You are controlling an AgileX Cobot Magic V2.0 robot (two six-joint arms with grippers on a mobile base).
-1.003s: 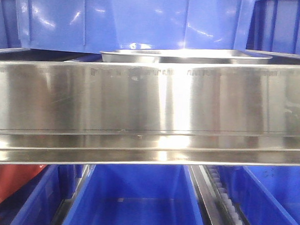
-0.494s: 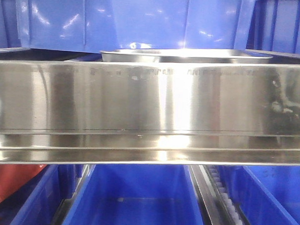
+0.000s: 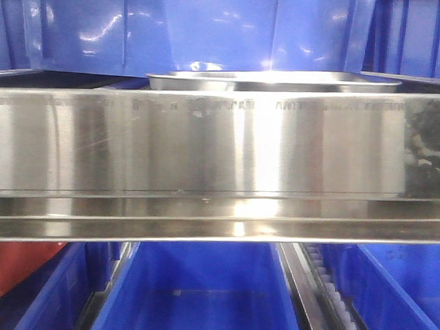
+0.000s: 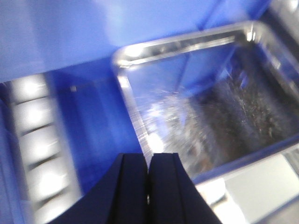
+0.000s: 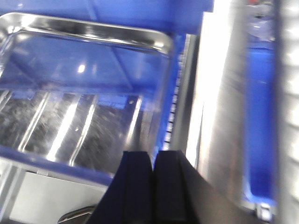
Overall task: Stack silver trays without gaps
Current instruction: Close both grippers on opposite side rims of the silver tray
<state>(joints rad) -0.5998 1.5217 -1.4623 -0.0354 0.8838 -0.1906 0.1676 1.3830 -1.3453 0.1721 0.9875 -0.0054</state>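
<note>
A silver tray [image 3: 275, 81] shows only as a thin shiny rim above the long steel rail. In the left wrist view the tray [image 4: 210, 93] lies over blue plastic, and its left rim runs straight down behind the tips of my left gripper [image 4: 148, 156], which is shut on nothing above the tray. In the right wrist view the same tray [image 5: 79, 107] fills the left half. Its right wall runs down behind my right gripper [image 5: 153, 154], which is shut on nothing above the tray. No second tray can be made out.
The wide steel rail [image 3: 220, 150] spans the front view and hides the tray's body. Blue bins stand behind it [image 3: 189, 25] and below it [image 3: 200, 296]. A roller track [image 4: 32, 140] lies left of the tray. A steel rail [image 5: 219, 93] and a blue bin [image 5: 259, 116] lie to its right.
The tray's rim has barely shifted in the front view. A dark reflection has grown on the right end of the steel rail.
</note>
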